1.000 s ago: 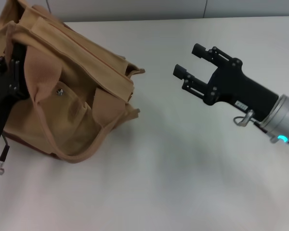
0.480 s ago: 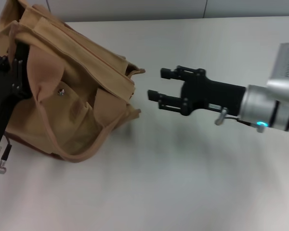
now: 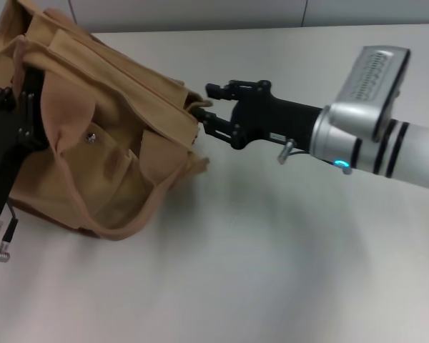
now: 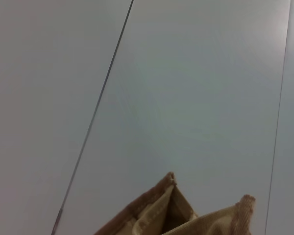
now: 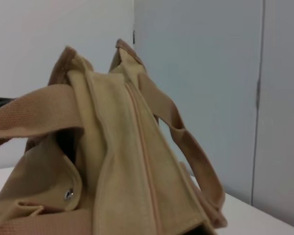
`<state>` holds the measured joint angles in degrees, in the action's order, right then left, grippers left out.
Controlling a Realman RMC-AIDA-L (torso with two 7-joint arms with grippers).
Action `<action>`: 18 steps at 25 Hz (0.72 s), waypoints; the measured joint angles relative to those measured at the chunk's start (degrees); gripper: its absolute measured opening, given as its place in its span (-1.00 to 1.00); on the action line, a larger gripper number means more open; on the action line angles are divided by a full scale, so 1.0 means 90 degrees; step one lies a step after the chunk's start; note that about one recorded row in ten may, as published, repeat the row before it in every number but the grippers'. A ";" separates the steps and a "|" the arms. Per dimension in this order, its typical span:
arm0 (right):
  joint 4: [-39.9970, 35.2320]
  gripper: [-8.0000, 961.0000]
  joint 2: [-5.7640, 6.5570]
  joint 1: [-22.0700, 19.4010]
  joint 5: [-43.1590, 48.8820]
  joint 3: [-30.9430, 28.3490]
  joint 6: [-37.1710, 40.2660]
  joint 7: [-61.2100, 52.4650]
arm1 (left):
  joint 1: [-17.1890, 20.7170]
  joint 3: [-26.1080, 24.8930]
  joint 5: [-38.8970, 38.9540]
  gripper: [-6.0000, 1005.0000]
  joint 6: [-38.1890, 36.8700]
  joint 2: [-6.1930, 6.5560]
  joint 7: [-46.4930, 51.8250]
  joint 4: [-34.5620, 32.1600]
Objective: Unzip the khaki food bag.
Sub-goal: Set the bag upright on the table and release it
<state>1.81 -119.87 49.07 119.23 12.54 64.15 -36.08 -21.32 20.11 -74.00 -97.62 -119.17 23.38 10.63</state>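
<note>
Two arms in play, one bag between them. In the head view the khaki food bag [image 3: 100,136] fills the upper left of the frame, slumped on the white table [image 3: 272,271], its long top running diagonally from the top left corner down toward the middle. One darker strap handle [image 3: 64,136] loops over the front face, and the silver snap [image 3: 91,136] on the front pocket sits just below it.

Right gripper [image 3: 206,111] is in from the right side, its black fingers spread apart and sitting right at the bag's near end, at the corner where the top seam finishes. One finger is above the corner tab, the other below it; whether either is touching the fabric, I cannot tell. Nothing is clamped between them. Behind it the silver forearm [image 3: 386,143] stretches off to the right edge with a blue light glowing underneath.

Left gripper [image 3: 21,107] is at the far left edge, a black body pressed against the bag's other end beneath the strap; its fingers are buried in canvas and their state cannot be read.

Right wrist view looks straight along the bag's top [image 5: 137,147], the zipper line [image 5: 144,161] running away down the middle. Left wrist view catches only a trimmed corner of the bag [image 4: 186,215] at the bottom, against a grey wall panel [image 4: 186,88].
</note>
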 joint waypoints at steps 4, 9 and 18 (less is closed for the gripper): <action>0.0180 0.07 -0.0002 0.0199 0.0002 0.0018 -0.0218 0.0091 | 0.0018 0.0011 -0.0001 -0.80 0.0004 -0.0001 0.0000 0.0011; 0.0204 -0.39 -0.0002 0.0218 0.0003 0.0005 -0.0203 0.0092 | 0.0030 0.0027 -0.0004 -0.80 0.0008 -0.0001 0.0000 0.0028; -0.0189 -0.83 0.0047 -0.0096 -0.0039 -0.0851 0.0426 -0.0482 | 0.0021 0.0149 -0.0056 -0.80 0.0251 0.0000 0.0216 0.0034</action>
<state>0.10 -119.45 48.21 118.88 4.88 67.99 -40.41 -21.14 21.45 -74.51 -95.36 -119.17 25.32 10.94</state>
